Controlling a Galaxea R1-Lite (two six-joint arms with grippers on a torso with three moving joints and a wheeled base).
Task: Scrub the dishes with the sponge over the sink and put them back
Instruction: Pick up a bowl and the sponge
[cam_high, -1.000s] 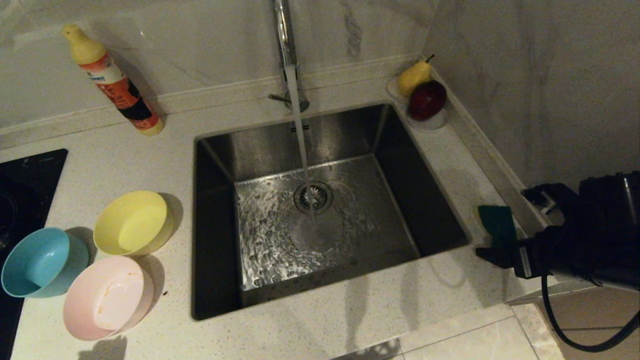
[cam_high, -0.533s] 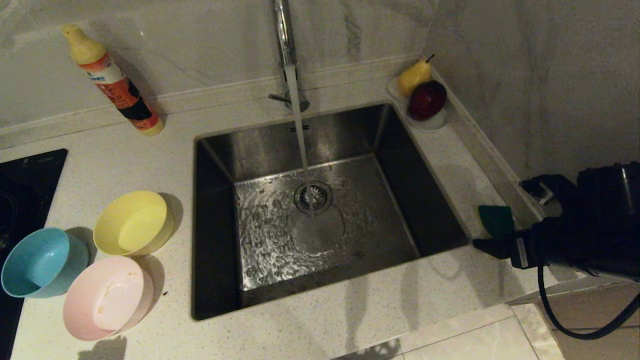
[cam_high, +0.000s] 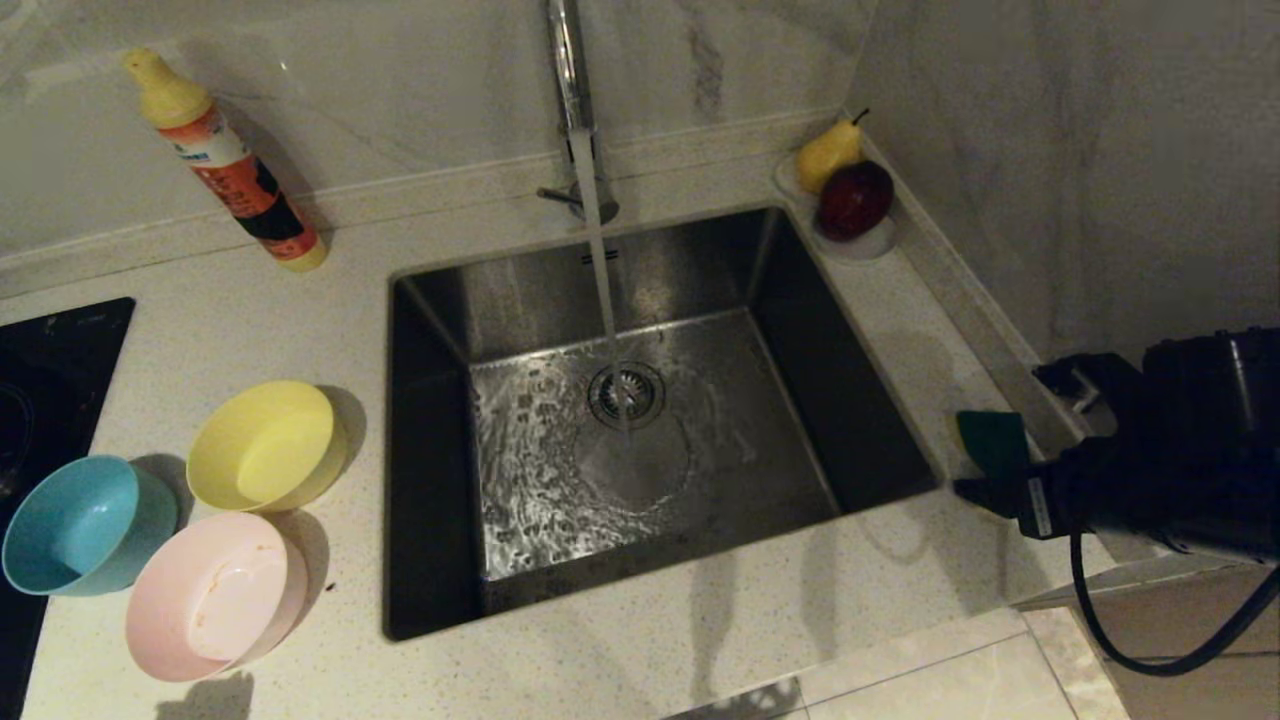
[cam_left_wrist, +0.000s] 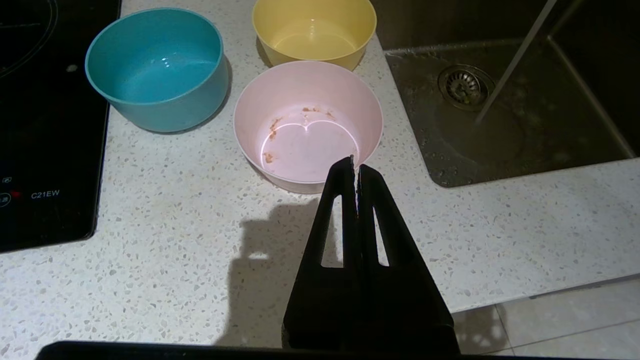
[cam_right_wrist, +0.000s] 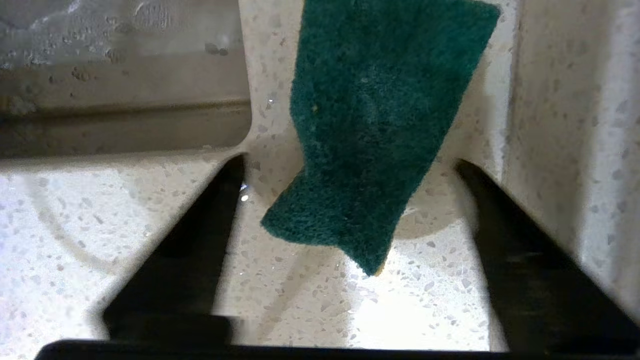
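Observation:
Three bowls stand on the counter left of the sink (cam_high: 430, 450): yellow (cam_high: 265, 445), blue (cam_high: 85, 525), and pink (cam_high: 215, 595) with brownish smears. The dark green sponge (cam_high: 992, 442) lies flat on the counter strip right of the sink. My right gripper (cam_high: 1000, 432) is open and low over the counter, one finger on each side of the sponge's near end. In the right wrist view the sponge (cam_right_wrist: 380, 125) reaches in between the fingers of that gripper (cam_right_wrist: 350, 161) without touching them. My left gripper (cam_left_wrist: 356, 167) is shut and empty, hovering just short of the pink bowl (cam_left_wrist: 305, 125).
Water runs from the tap (cam_high: 568, 70) onto the drain strainer (cam_high: 627, 393). A detergent bottle (cam_high: 225, 165) stands by the back wall. A white dish with a pear and an apple (cam_high: 850, 195) sits at the back right. A black hob (cam_high: 50, 370) is far left. A raised ledge (cam_high: 990, 320) borders the sponge's strip.
My right gripper has crept slightly further along the sponge and covers a bit more of it. The bowls, the sponge and the left gripper have not moved.

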